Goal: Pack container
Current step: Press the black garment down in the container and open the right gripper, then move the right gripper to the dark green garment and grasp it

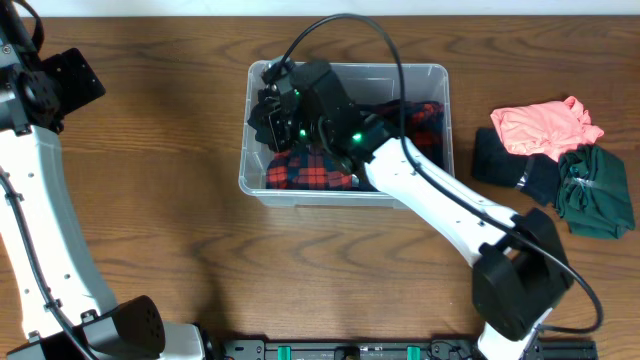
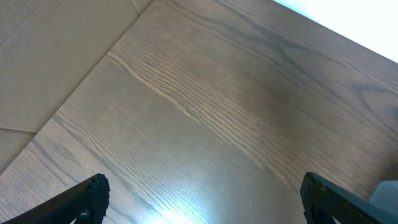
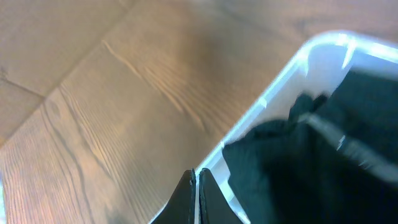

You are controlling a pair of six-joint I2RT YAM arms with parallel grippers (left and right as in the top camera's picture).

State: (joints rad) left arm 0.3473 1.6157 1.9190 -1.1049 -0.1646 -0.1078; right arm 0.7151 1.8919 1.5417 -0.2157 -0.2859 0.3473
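The container is a clear plastic bin at the table's middle. It holds a red plaid garment and a black garment at its left end. My right gripper hangs over the bin's left end. In the right wrist view its fingers are shut together with nothing seen between them, just above the bin's rim, beside the black garment. My left gripper is open and empty over bare table at the far left.
To the right of the bin lie a pink garment, a dark navy garment and a green garment. The right arm reaches across the bin from the front right.
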